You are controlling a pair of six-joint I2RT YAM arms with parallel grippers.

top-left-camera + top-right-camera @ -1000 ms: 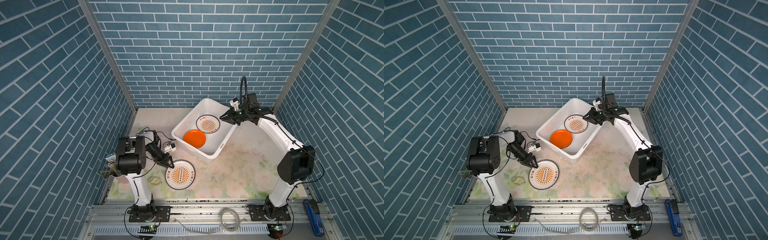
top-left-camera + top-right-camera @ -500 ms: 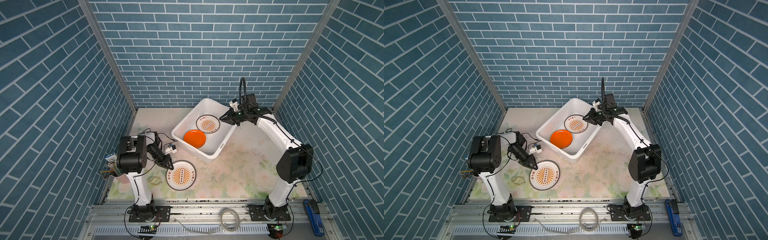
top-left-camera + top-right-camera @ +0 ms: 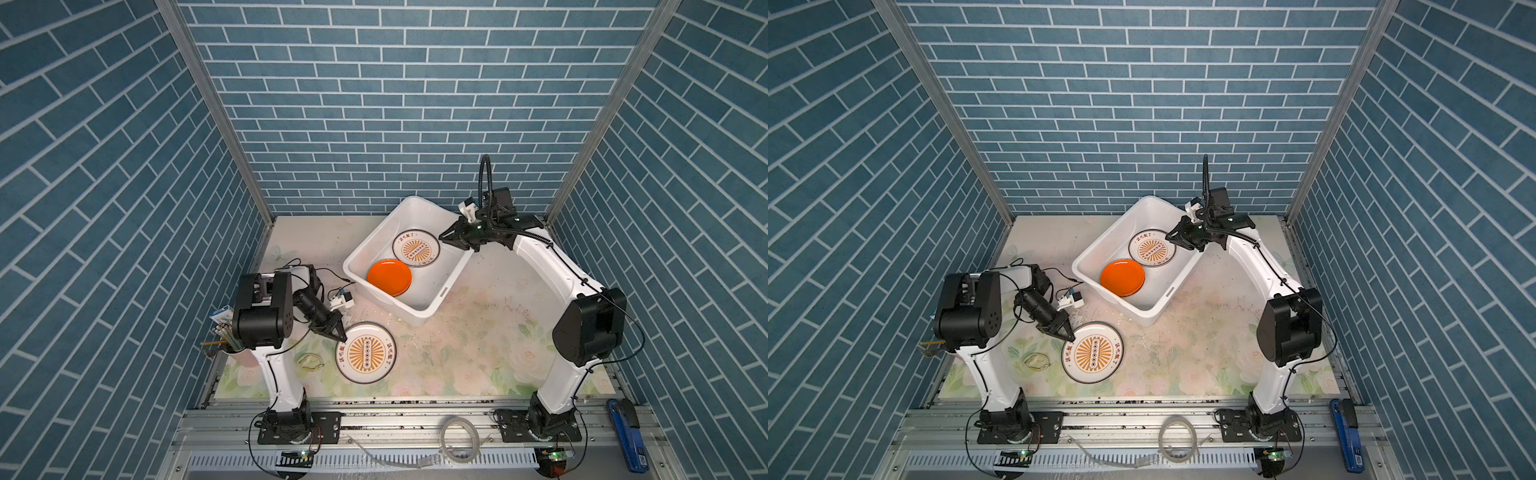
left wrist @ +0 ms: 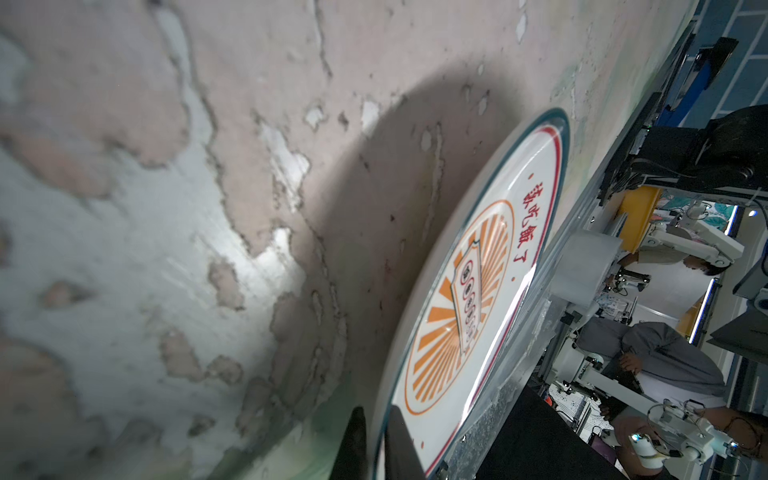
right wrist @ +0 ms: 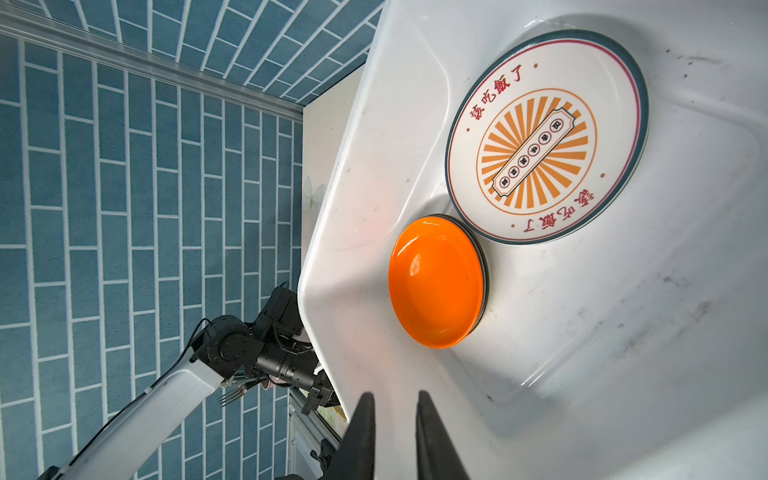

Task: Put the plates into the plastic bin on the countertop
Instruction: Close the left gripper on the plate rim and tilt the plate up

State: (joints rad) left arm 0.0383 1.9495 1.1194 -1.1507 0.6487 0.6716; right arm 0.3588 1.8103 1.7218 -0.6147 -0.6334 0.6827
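Note:
A large white plate with an orange sunburst (image 3: 365,352) (image 3: 1094,352) lies on the flowered countertop (image 3: 478,340). My left gripper (image 3: 341,336) (image 3: 1070,337) is shut on its far-left rim. In the left wrist view the rim (image 4: 469,291) sits between the two dark fingers of the left gripper (image 4: 376,444). The white plastic bin (image 3: 374,241) (image 3: 1100,245) holds a second sunburst plate (image 3: 416,248) (image 5: 544,137). It also holds an orange plate (image 3: 389,277) (image 5: 436,282) with a dark edge under it. My right gripper (image 3: 442,239) (image 5: 395,415) hovers over the bin's right side, narrowly open with nothing between its fingers.
A cup of pencils and forks (image 3: 226,336) stands by the left arm's base. A yellow-green rubber band (image 3: 311,360) lies beside the plate. My left gripper's white wrist camera is near the bin's left corner. A blue stapler (image 3: 627,436) rests on the front rail.
My left gripper's jaws have closed onto the rim of the plate on the countertop. The right arm has stayed almost still over the bin.

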